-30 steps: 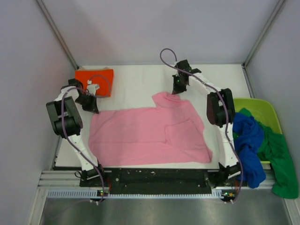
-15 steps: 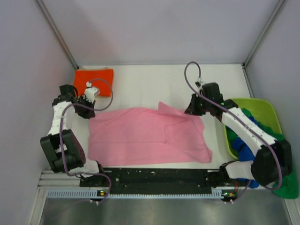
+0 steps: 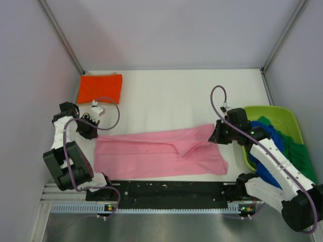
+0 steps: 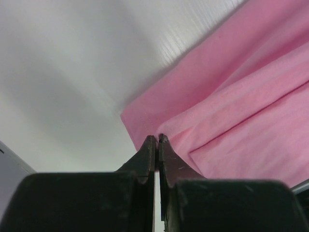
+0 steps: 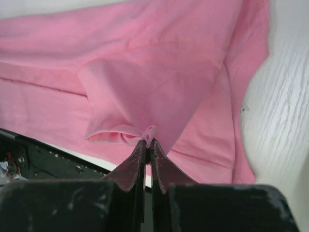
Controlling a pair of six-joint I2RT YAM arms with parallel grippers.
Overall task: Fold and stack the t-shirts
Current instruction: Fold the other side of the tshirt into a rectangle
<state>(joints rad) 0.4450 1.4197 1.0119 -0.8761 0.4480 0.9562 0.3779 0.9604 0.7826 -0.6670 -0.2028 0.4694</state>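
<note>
The light pink t-shirt (image 3: 151, 154) lies across the near half of the table, its far edge lifted and drawn toward the front. My left gripper (image 3: 91, 132) is shut on the shirt's far left corner (image 4: 159, 137). My right gripper (image 3: 218, 136) is shut on a pinch of the shirt's far right edge (image 5: 148, 133). An orange-red t-shirt (image 3: 100, 87) lies folded at the far left corner. Royal blue (image 3: 270, 143) and dark green (image 3: 298, 151) t-shirts hang in and over the tub on the right.
A lime-green plastic tub (image 3: 267, 113) stands at the table's right edge. The black rail (image 3: 166, 189) with the arm bases runs along the near edge. Grey walls close in the left, far and right sides.
Both grippers have pulled the pink shirt's far edge toward the front, so the shirt went from spread wide to a narrow band. The right arm swung from the far middle to the right.
</note>
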